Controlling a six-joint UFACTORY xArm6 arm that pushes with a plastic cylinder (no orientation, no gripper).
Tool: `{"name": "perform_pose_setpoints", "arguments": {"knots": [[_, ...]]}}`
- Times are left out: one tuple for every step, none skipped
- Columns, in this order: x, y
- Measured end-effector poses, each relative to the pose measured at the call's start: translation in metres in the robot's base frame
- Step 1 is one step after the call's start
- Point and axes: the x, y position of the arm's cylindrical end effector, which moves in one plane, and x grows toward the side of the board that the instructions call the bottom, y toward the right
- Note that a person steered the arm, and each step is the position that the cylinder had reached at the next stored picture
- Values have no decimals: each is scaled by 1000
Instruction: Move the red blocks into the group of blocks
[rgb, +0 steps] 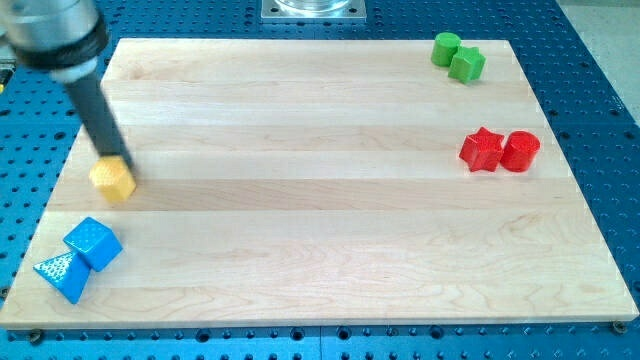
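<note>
No pincer. Tip (113, 160) by yellow block (113, 179), bench (300, 220) left edge. Swing behind red star (483, 150) & red cylinder (520, 151), right edge; push left toward group, slow.

Pale wooden board (320, 230), blue perforated table (600, 120) around it; grey metal mount (313, 9) at view's top

The arm shows only at the view's top left, as a thick round housing (55, 35) — grey, blurred, with a darker band around its lower rim. From that rim runs a straight rod (98, 115), near black, smooth and matte, plainly thinner than the housing above it. The rod keeps one even width along its whole length, with no markings, screws or cables to be made out on it. It ends bluntly at my tip (117, 160) — the same dark colour as the rest, with no separate cap visible.
</note>
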Motion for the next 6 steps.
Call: {"name": "perform_pose_setpoints", "arguments": {"knots": [[25, -1], [-10, -4], [-27, -4], [-32, 15], [-48, 118], [-48, 216]]}}
